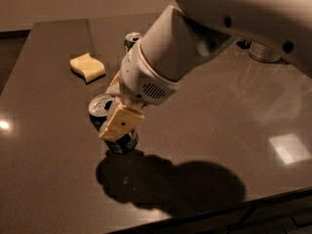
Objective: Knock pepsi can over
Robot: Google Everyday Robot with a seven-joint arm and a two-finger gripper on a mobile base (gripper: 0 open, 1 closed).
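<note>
The tool (115, 112) is hanging low over the bench (48, 174), in its front-left part, pressed against the pepsi can (100, 107). One tan pad is lying across the can's side facing the front edge. Whether the tool is clenched on the can or only pushing against it, I cannot tell.

The can is leaning. Its silver top is tipping toward the left edge, and its dark base is nearer the front edge, up off the bench. It is not lying flat on the bench. I judge the knock to be still to come: the tool is against the can, and the can has yet to go over onto its side and come to rest.

What is left is to bring the can down onto its side on the bench.

The green can (131, 39) is standing upright toward the far edge, partly hidden by the arm (195, 48). The sponge (87, 67) is lying near the left edge. Both are well apart from the pepsi can.
</note>
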